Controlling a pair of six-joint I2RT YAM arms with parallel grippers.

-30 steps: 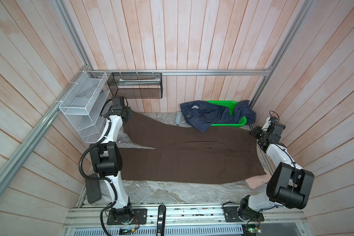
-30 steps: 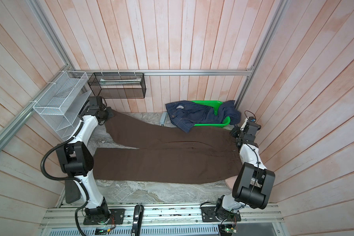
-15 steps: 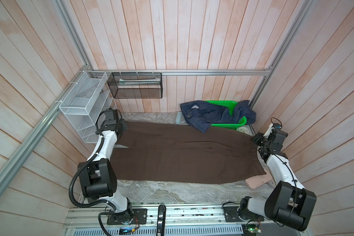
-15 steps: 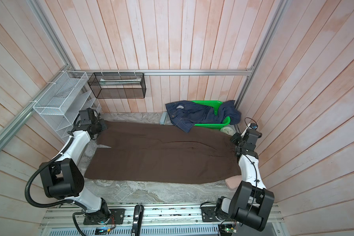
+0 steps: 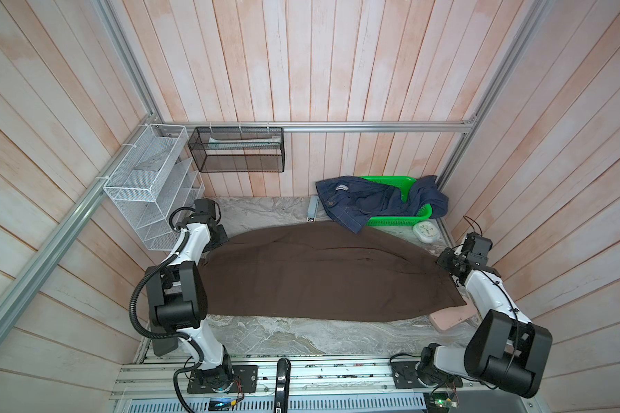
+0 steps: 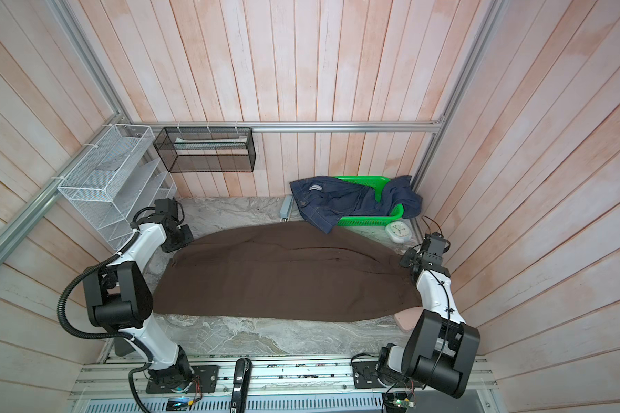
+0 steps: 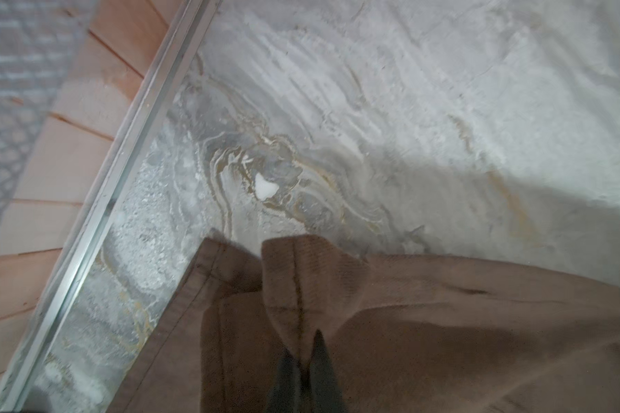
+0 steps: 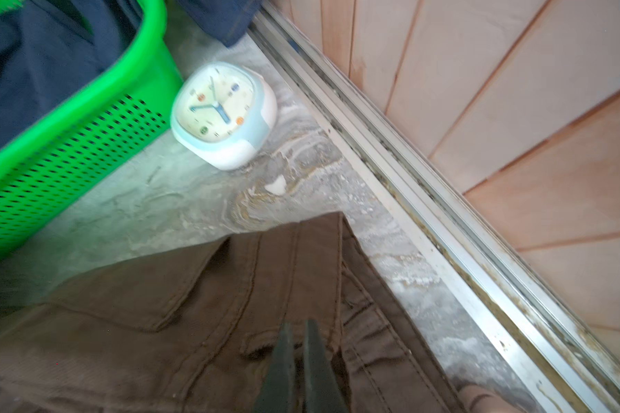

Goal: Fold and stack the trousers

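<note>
The dark brown trousers [image 5: 319, 275] [image 6: 283, 279] lie across the marble table almost from side to side, doubled lengthwise, with the far edge bowed in an arc. At the left end my left gripper [image 5: 219, 239] [image 6: 181, 243] is shut on a pinch of the leg hem. The left wrist view shows this gripper [image 7: 303, 343] with cloth [image 7: 408, 321] squeezed between its jaws. My right gripper [image 5: 444, 262] [image 6: 407, 261] is at the right end, shut on the waist. In the right wrist view that gripper [image 8: 299, 323] holds waistband cloth [image 8: 158, 321] beside a belt loop.
A green basket [image 5: 391, 221] with dark blue jeans [image 5: 358, 200] draped over it stands at the back right. A small clock [image 5: 425, 231] [image 8: 222, 111] sits beside it. A pink object [image 5: 451, 316] lies under the trousers' right end. A white wire rack [image 5: 147, 186] and a black mesh basket [image 5: 237, 150] hang on the walls.
Both grippers have drawn toward the front with the cloth in them. The far leg, spread away at the left a second ago, now lies over the near one.
</note>
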